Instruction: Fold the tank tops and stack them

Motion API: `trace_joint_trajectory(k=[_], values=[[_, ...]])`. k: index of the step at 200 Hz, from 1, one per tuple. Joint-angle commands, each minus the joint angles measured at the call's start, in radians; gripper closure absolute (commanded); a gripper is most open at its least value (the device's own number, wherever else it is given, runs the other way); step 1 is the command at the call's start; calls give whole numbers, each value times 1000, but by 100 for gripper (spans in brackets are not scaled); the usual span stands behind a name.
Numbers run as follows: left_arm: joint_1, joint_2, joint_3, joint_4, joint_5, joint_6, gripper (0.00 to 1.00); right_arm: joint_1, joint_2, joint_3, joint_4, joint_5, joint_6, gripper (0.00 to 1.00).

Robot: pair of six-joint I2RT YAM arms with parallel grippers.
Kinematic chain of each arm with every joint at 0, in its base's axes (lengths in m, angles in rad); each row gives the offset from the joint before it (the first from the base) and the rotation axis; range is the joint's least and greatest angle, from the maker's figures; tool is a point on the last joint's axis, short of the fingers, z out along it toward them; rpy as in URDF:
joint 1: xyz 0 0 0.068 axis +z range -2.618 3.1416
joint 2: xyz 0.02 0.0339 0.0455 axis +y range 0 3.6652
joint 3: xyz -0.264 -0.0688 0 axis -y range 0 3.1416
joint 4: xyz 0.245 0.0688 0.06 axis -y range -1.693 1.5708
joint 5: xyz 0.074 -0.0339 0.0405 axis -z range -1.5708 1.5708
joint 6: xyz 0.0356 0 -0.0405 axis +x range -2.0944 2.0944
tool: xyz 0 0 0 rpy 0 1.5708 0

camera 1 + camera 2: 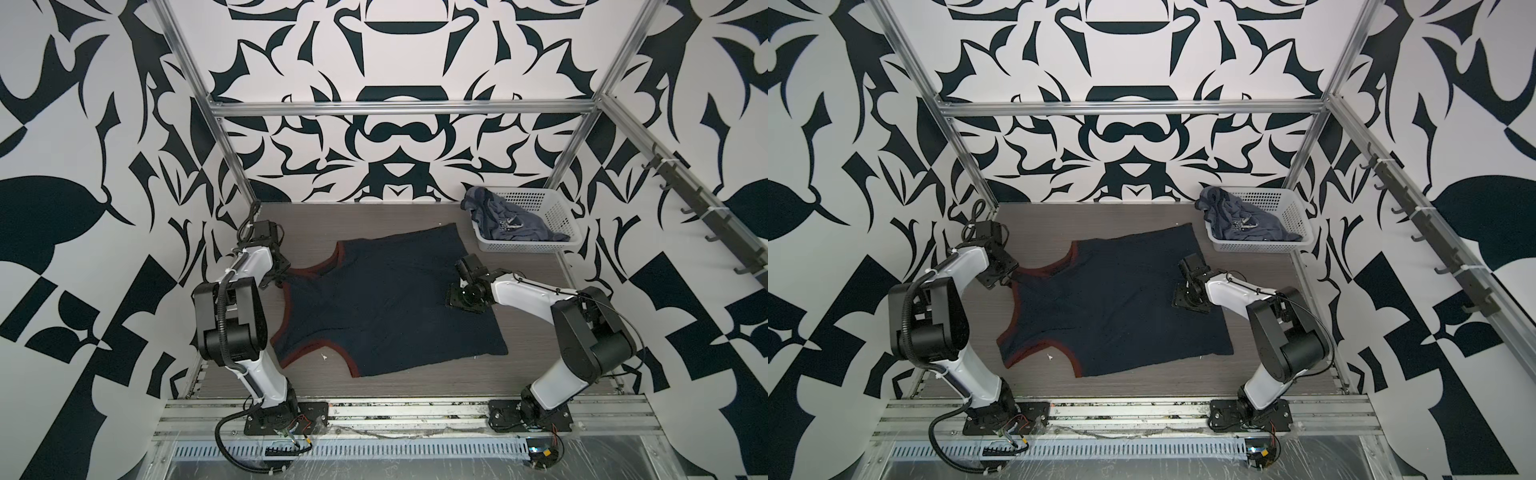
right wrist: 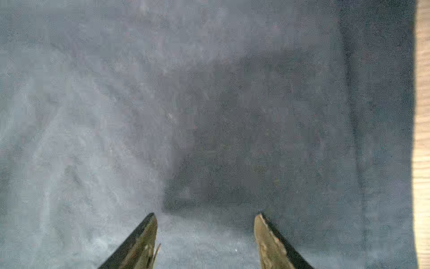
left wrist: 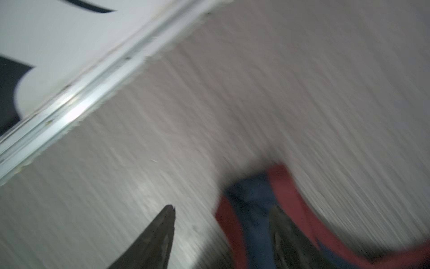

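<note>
Right wrist: right end effector (image 2: pixel 206 214) splayed over navy top (image 2: pixel 209 93)

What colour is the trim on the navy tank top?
Dark red trim on the navy tank top; shows best in the left wrist view.

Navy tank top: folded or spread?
Spread: the navy tank top lies flat, with both straps, red-trimmed armholes and the full hem showing; no fold.

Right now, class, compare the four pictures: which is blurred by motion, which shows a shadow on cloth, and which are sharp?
Left wrist view: heavy motion blur, the table grain streaked, the strap of the navy tank top soft. Right wrist view: steady but grainy, a dark shadow on the same top ahead of the right gripper. Both top views: sharp and evenly lit.
</note>
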Motion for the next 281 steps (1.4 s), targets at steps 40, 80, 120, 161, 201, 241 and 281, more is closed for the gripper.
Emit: trace_joint_trajectory(k=[40,80,120,161,201,241,281], values=[[-272,265,304,-77,240,126,38,-7,35,36,-70,3,-21,29],[-277,430,450,-65,276,132,42,-7,24,3,-59,2,-20,29],[-277,502,538,-71,269,144,50,-7,31,-18,-53,0,-26,29],[-277,545,597,-82,272,152,56,-7,39,-21,-49,-1,-27,29],[-280,560,622,-85,283,149,64,-7,45,-16,-49,-4,-25,29],[-285,586,669,-102,262,159,71,-7,43,-18,-53,-2,-28,30],[-285,638,748,-135,256,175,86,-7,44,-19,-55,-2,-28,30]])
